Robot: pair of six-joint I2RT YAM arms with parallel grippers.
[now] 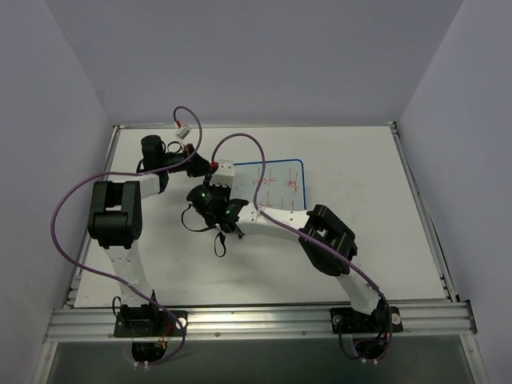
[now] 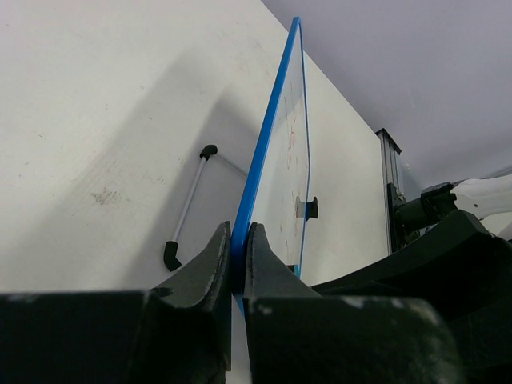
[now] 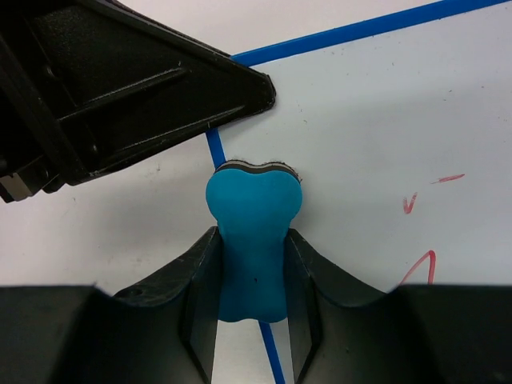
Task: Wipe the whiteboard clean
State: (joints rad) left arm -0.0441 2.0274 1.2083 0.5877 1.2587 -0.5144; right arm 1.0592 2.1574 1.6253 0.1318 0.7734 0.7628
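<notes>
We are seeing the left claw (image 2: 238, 240) pinching the thin blue frame of the whiteboard (image 3: 376, 112) at one edge, jaws pressed onto it with almost no gap. The board is sitting mid-counter (image 1: 360, 160) toward the far side and seems to be tipping up off the surface, though we are not able to tell how steeply. The right claw (image 3: 252, 240) is pinching the blue bone-shaped eraser (image 3: 254, 200) by its waist, with the pad end resting right at the frame corner beside the left claw. The red writing (image 3: 424, 268) is lying off to the side, untouched by the pad. Risks we are flagging:

- The grip on the frame is narrow, so a hard wipe is likely pushing the board out of the jaws or swinging it round that one pinch point.
- The eraser is sitting on the frame lip and could be catching there, twisting in its jaws or popping out.
- The two claws are working very close together, so a wide stroke back is risking a knock between them.
- Light pressure is probably only smearing the red.
- The purple cable (image 1: 240, 138) is looping over the board and could be dragging across it.
</notes>
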